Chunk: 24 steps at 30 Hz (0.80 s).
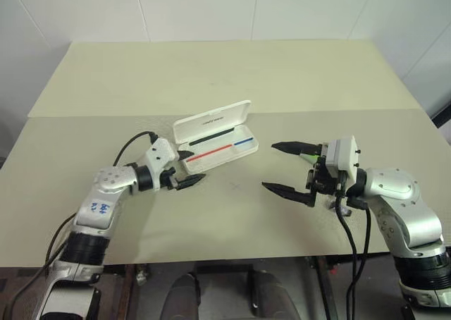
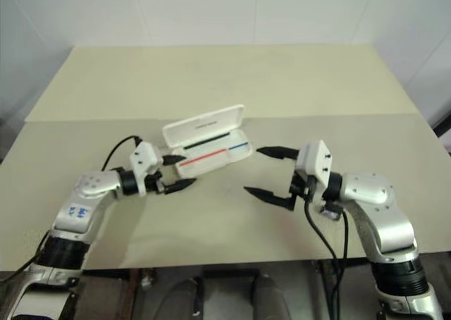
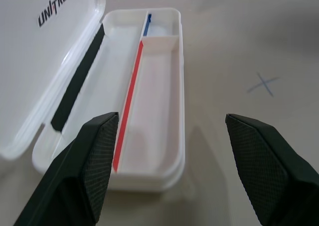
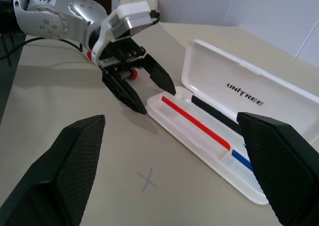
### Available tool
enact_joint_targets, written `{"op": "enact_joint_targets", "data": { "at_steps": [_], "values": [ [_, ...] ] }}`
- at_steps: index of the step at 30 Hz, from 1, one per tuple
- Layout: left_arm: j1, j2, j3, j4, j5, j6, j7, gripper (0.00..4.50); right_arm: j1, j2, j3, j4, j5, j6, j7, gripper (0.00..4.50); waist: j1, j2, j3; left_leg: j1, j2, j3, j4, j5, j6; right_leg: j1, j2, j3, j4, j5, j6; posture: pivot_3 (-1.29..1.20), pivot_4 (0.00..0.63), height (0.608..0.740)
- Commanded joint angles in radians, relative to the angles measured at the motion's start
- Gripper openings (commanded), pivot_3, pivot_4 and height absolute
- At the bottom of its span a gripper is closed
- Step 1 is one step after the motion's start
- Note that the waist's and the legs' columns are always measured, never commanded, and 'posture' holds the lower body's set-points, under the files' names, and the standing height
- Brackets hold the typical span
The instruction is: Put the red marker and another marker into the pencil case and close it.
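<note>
The pencil case (image 1: 211, 120) lies open mid-table with its lid tilted up, and its tray (image 3: 180, 86) shows a red line, a blue line and a black strip. My left gripper (image 1: 190, 168) is open at the case's left end, one finger (image 3: 94, 156) in front of the tray and the other over bare table. Two small red tips (image 4: 132, 74) show under that hand, perhaps the red marker, whose barrel is hidden. My right gripper (image 1: 270, 166) stands wide open right of the case and holds nothing. The other marker, lime green (image 1: 308, 153), peeks out by its far finger.
A faint pencilled cross (image 4: 148, 179) marks the table between the grippers. The beige table (image 1: 232, 221) has a seam behind the case and open surface beyond it. Its front edge runs just below both arms. Cables hang from both wrists.
</note>
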Motion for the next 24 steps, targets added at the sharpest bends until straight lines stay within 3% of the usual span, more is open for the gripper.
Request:
{"op": "enact_joint_targets", "data": {
  "at_steps": [1, 24],
  "values": [
    [-0.034, -0.02, -0.018, 0.03, 0.034, -0.026, 0.016, 3.62, -0.016, 0.011, -0.001, -0.009, -0.005, -0.026, -0.015, 4.5, 0.0, 0.0, 0.0, 0.0, 0.0, 0.0, 0.0, 0.0, 0.0, 0.0, 0.0, 0.0, 0.0, 0.0, 0.0, 0.0, 0.15, 0.74],
    [-0.05, -0.021, -0.053, 0.04, 0.081, -0.017, -0.035, 3.62, -0.046, 0.043, 0.011, -0.012, -0.02, -0.027, -0.055, 4.5, 0.0, 0.0, 0.0, 0.0, 0.0, 0.0, 0.0, 0.0, 0.0, 0.0, 0.0, 0.001, 0.001, 0.0, 0.0, 0.0, 0.15, 0.74]
  ]
}}
